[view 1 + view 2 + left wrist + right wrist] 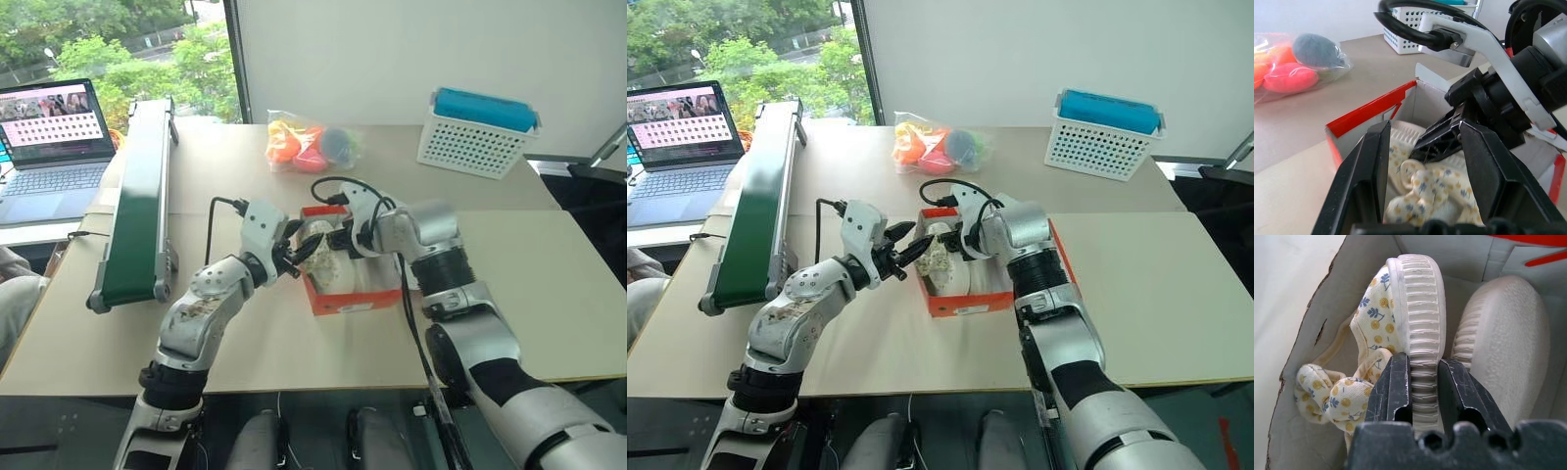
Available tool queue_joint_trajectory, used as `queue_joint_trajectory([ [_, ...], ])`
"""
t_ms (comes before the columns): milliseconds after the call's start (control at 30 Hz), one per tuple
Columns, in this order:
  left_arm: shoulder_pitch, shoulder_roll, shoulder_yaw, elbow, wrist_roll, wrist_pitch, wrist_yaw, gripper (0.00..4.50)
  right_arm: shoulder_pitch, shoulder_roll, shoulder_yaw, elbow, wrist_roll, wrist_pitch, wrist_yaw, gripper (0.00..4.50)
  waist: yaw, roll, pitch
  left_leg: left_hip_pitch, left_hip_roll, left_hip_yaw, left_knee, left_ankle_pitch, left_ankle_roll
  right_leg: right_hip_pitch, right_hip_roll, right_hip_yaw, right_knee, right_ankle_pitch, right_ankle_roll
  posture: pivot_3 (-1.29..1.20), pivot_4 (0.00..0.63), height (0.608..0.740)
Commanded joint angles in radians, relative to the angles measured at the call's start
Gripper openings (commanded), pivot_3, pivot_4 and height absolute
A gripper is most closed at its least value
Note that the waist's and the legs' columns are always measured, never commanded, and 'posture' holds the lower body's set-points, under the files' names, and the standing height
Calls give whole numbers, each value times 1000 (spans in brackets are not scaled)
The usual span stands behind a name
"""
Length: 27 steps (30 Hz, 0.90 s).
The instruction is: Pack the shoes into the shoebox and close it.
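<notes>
A: Right now, what's the right tool doing?
B: Pinching the ribbed sole of a floral shoe inside the shoebox, beside the second shoe.
A: And the left tool?
B: Parted, empty, at the shoebox's edge. Seating comes next, then the lid.

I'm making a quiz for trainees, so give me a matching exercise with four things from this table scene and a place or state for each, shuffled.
1. shoebox
2. white basket
3. clear bag
4. right gripper

A. shut on a shoe's sole
B. far right of the table, blue top
C. open, shoes inside
D. behind the box, orange, pink and blue things

Pairs: 1-C, 2-B, 3-D, 4-A
</notes>
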Motion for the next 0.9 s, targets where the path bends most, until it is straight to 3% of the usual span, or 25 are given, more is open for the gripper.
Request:
queue_joint_trajectory([
  [33,-30,-4,-3,-7,7,-31,-10,2373,65,76,-45,24,-8,43,-74,494,-3,0,0,0,0,0,0,0,0,0,0,0,0,0,0,0,150,699],
  [233,-43,-3,-5,14,10,-41,-18,2373,108,145,-94,99,-49,-27,-171,494,-16,0,-7,3,0,0,-1,0,0,2,0,0,0,-1,0,0,150,699],
  [567,-53,-3,-6,21,12,-44,-20,2373,130,149,-107,218,-70,-147,-182,494,-18,0,-18,20,2,0,-8,-1,-1,13,1,0,-4,-7,6,0,150,699],
  [600,-53,-2,-5,20,13,-43,-19,2420,124,147,-122,209,-62,-150,-183,1397,-18,1,-20,21,3,0,-9,-1,-1,14,1,0,-4,-7,6,0,150,699],
  [667,-52,0,-4,19,12,-42,-20,2420,109,142,-139,183,-48,-144,-177,1891,-16,1,-21,22,4,0,-10,-1,-3,13,1,0,-4,-7,5,0,150,699],
  [767,-51,2,-3,16,11,-40,-20,2420,82,130,-159,105,-24,-104,-170,2998,-13,1,-21,19,4,0,-11,-1,-3,13,1,0,-4,-7,5,0,150,699],
  [800,-50,3,-2,16,11,-39,-21,2420,74,124,-170,67,-14,-87,-171,3209,-13,1,-20,18,3,0,-11,0,-3,13,1,0,-4,-7,5,0,150,699],
  [900,-47,7,0,16,9,-40,-25,2420,64,106,-221,-76,14,-10,-188,3209,-8,2,-19,13,3,0,-10,0,-3,10,1,0,-4,-7,4,0,150,699],
])
